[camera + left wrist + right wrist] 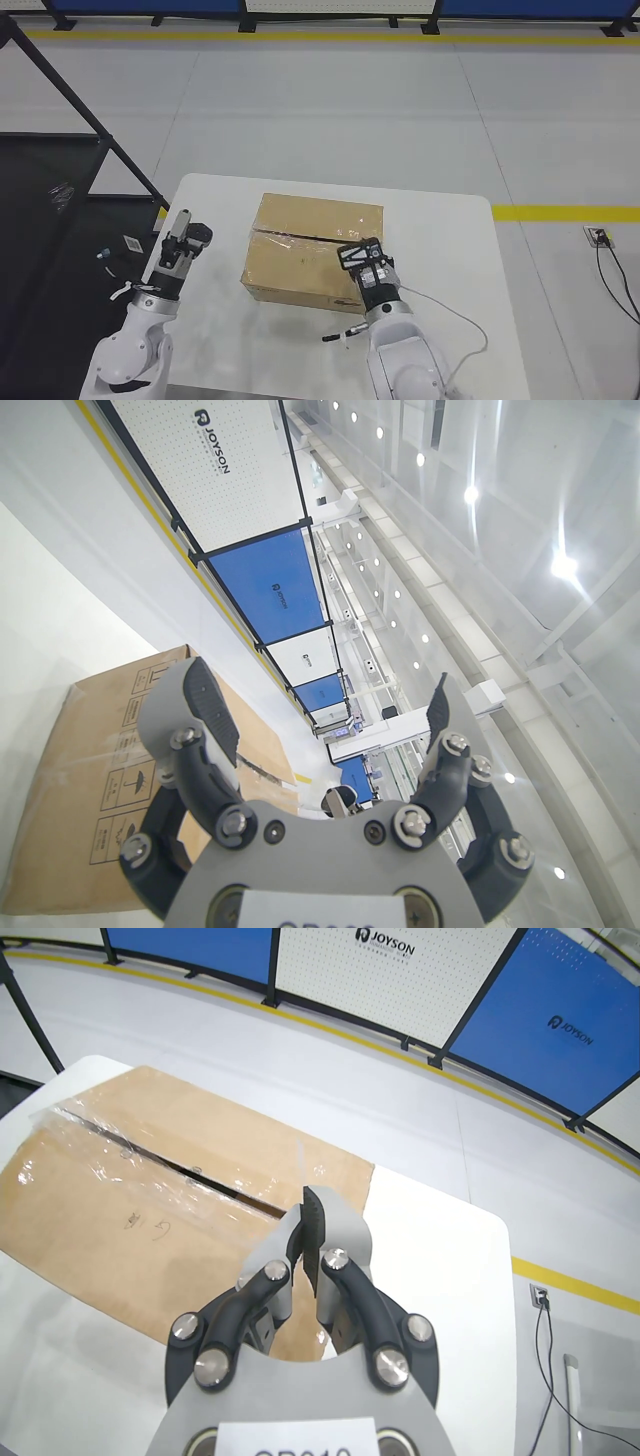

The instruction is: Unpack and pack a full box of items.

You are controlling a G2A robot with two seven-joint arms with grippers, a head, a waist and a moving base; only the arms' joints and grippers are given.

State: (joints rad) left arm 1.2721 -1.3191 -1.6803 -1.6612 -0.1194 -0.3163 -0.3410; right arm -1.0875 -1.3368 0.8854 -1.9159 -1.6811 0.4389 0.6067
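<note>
Over the box (pixel 315 250), right gripper (pixel 309 1233) closed — perhaps on tape (pixel 115 1148); left gripper (pixel 320 680) spread.

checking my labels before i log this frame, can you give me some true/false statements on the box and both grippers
1. The box has its top flaps folded wide open. False: the flaps lie flat, with clear tape along the seam and only a narrow gap showing.
2. The left gripper is open. True.
3. The left gripper grips the side of the box. False: it is empty and sits beside the box, apart from it.
4. The right gripper is shut and sits over the box top near one corner. True.
5. A small dark tool lies on the table by the right arm. True.
</note>
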